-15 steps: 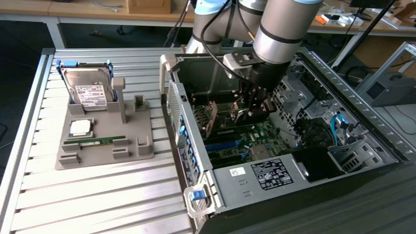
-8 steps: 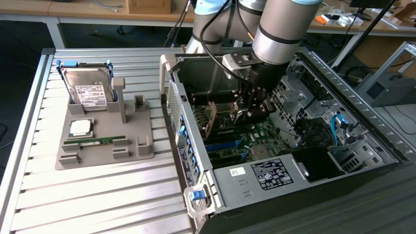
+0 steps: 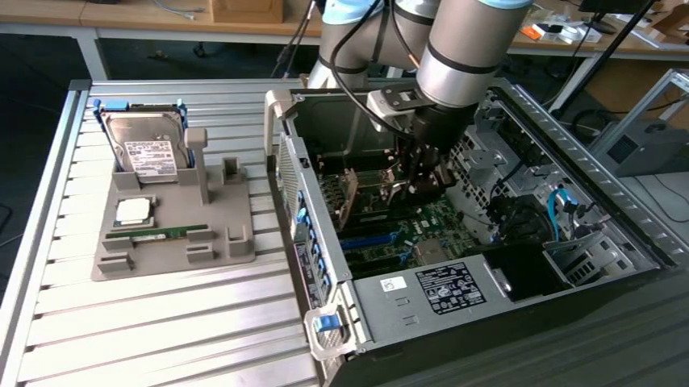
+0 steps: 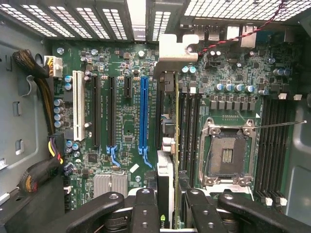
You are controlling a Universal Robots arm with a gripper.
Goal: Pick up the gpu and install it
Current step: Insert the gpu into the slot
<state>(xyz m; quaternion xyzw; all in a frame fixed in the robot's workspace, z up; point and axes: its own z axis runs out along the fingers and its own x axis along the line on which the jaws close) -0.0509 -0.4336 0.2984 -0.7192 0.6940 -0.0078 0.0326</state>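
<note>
GPU held edge-on above the motherboard, install step in hand

The gpu [image 4: 166,145] is gripped edge-on by the gripper [image 4: 167,206], its jaws closed on the card, inside the computer case [image 3: 603,201] at three o'clock of the grey parts tray [image 3: 173,242] on the desk. Its bracket [image 4: 177,48] is seen beside the blue slot [image 4: 143,114]; judged, alignment over a slot and a straight press are called for.

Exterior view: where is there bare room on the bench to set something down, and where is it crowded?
Free: the slatted bench in front of the grey parts holder, and the strip between holder and computer case. Crowded: the holder, carrying the hard drive, a processor and a memory stick; and inside the case, where the claw holds the gpu.
</note>
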